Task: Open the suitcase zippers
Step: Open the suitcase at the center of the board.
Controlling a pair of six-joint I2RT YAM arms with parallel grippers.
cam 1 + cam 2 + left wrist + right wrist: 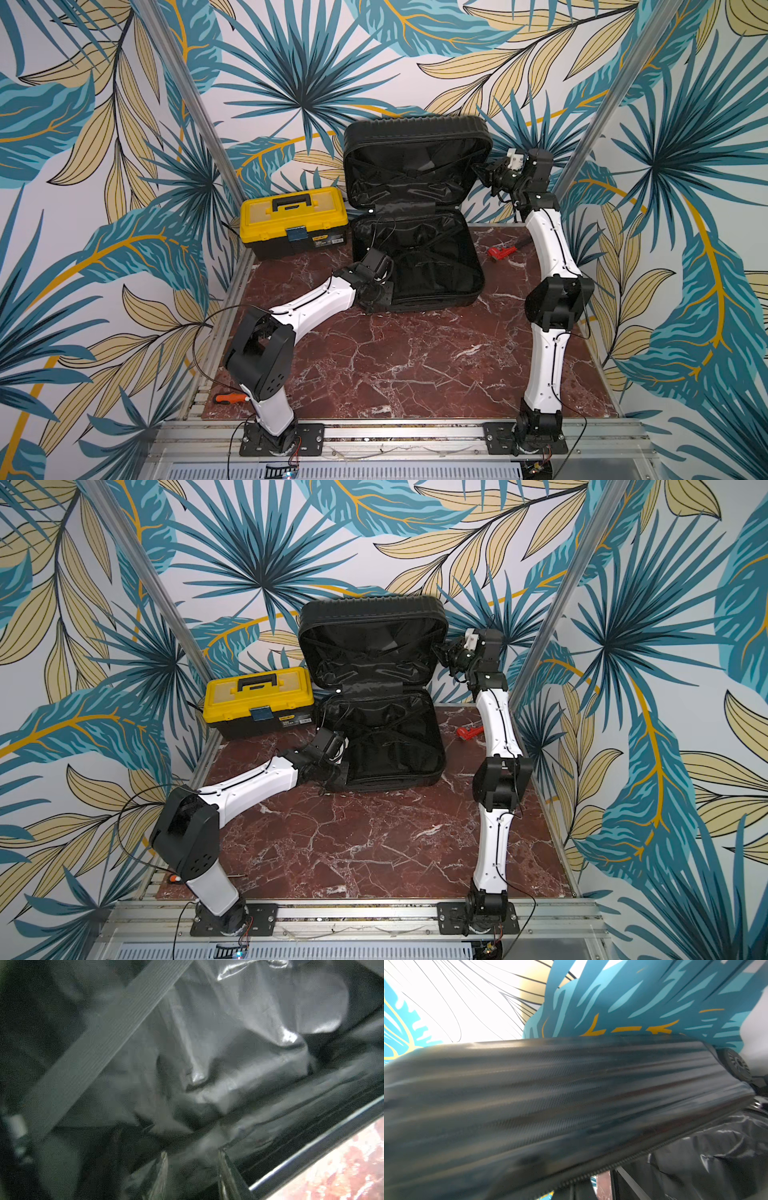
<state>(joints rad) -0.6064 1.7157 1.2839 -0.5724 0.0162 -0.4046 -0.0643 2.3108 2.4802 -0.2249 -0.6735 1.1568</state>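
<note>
Marble table point(415, 361): suitcase point(419, 253) (open) between fingers point(483, 170).

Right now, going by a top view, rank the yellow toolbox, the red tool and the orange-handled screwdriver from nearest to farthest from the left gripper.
1. The yellow toolbox, back left, just beyond the left gripper.
2. The red tool, right of the suitcase, across it.
3. The orange-handled screwdriver, at the table's front left edge.

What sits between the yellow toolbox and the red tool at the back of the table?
The open suitcase, its lower half lying flat between the toolbox and the red tool; both top views show it.
</note>
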